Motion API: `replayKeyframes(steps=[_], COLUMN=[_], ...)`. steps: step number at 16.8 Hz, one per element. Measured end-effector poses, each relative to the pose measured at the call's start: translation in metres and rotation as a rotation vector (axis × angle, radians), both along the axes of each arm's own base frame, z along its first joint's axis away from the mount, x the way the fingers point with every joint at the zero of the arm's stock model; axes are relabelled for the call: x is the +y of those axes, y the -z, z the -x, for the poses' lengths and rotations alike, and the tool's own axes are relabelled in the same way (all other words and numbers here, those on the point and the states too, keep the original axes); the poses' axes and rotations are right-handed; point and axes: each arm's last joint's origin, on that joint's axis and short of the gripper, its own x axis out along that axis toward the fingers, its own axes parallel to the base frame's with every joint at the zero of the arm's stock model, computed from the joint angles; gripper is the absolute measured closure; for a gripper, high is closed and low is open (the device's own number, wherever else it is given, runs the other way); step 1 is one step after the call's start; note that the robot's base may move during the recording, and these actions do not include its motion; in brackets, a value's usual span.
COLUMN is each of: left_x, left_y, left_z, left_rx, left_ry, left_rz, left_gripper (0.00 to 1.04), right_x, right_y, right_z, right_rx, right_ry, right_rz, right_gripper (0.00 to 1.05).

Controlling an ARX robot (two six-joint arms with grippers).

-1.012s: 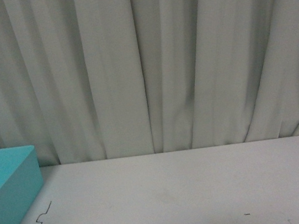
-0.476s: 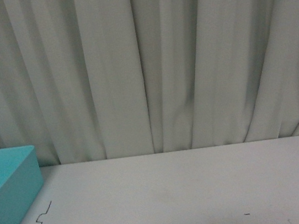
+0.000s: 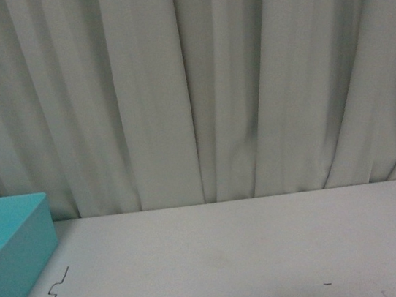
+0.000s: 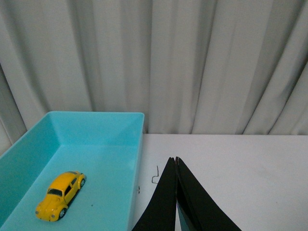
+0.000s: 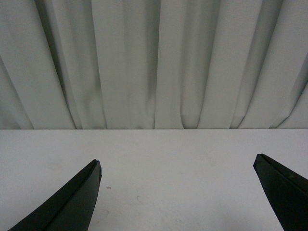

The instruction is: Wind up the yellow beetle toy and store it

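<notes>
Black fingertips of the left gripper point(image 4: 176, 161) meet at a point, pressed together on nothing, over the white table point(image 4: 240, 163) just beside the teal box point(image 4: 137, 159). Past its near wall, the yellow beetle toy point(image 4: 60, 195) sits on its wheels on the box floor, apart from every wall — stored, by the look of it. Glossy, hard and probably light, it would slip under a roof pinch; the flat sides offer better hold. The right gripper point(image 5: 178, 192) hangs spread wide, empty, before the grey curtain point(image 5: 154, 62).
</notes>
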Motion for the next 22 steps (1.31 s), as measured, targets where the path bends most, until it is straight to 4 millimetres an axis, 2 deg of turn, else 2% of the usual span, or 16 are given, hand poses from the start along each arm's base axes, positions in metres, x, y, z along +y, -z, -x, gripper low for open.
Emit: replayKeyframes(steps=[9, 11, 12, 16, 17, 22], left_x=[0.0, 0.0, 0.0, 0.0, 0.0, 0.0], left_y=[0.001, 0.007, 0.002, 0.004, 0.004, 0.004], left_z=[0.011, 0.017, 0.022, 0.021, 0.021, 0.021], left_rx=[0.002, 0.059, -0.008, 0.011, 0.011, 0.011], left_ry=[0.0, 0.002, 0.001, 0.0, 0.0, 0.0], left_rz=[0.0, 0.0, 0.0, 0.0, 0.001, 0.001], left_gripper=[1.03, 1.03, 1.03, 1.03, 0.98, 0.37], right_x=[0.0, 0.0, 0.0, 0.0, 0.0, 0.0], right_y=[0.0, 0.0, 0.0, 0.0, 0.0, 0.0], right_z=[0.0, 0.0, 0.0, 0.0, 0.0, 0.0], right_rx=[0.0, 0.0, 0.001, 0.0, 0.0, 0.0], right_ry=[0.0, 0.0, 0.0, 0.0, 0.0, 0.0], right_rz=[0.0, 0.0, 0.0, 0.0, 0.0, 0.0], right_gripper=[0.07, 0.07, 0.07, 0.07, 0.07, 0.07])
